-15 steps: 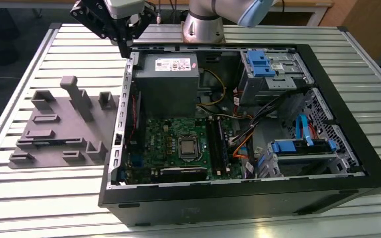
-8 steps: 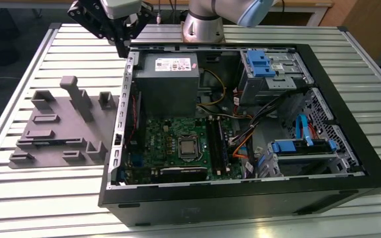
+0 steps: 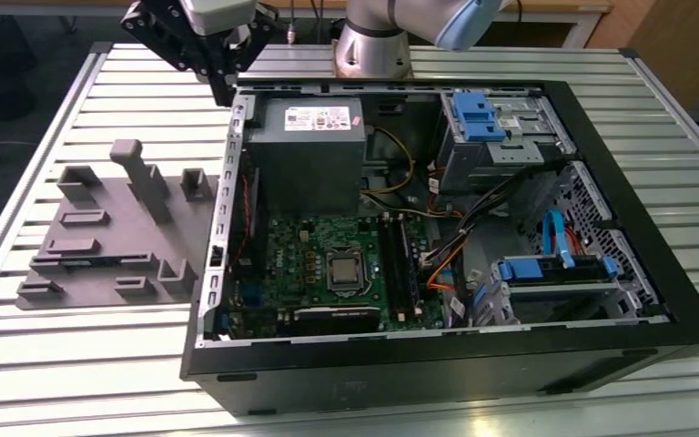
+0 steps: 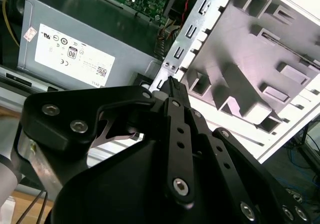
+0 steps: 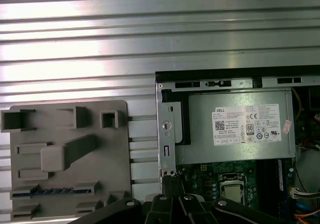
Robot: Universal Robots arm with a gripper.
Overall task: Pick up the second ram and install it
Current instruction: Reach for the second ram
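The second ram [image 5: 50, 190] is a thin dark stick with a bluish edge. It stands on edge in a slot of the gray holder [image 5: 115, 159], and shows in the exterior view as a dark strip [image 3: 88, 262] near the holder's [image 3: 95, 238] front. My gripper [image 3: 223, 91] hangs above the table by the case's back corner, between the holder and the power supply. Its fingers look shut with nothing between them, and they meet in a point in both wrist views [image 4: 171, 81] [image 5: 167, 180]. The long black slots [image 3: 395, 264] lie beside the processor socket on the motherboard [image 3: 307, 273].
The open black computer case [image 3: 641, 300] lies on a slatted metal table [image 3: 106, 382]. Inside it are a gray power supply [image 3: 307, 146], drive cages with blue clips [image 3: 483, 114] and loose cables [image 3: 447, 246]. Upright gray blocks [image 3: 143, 177] rise from the holder.
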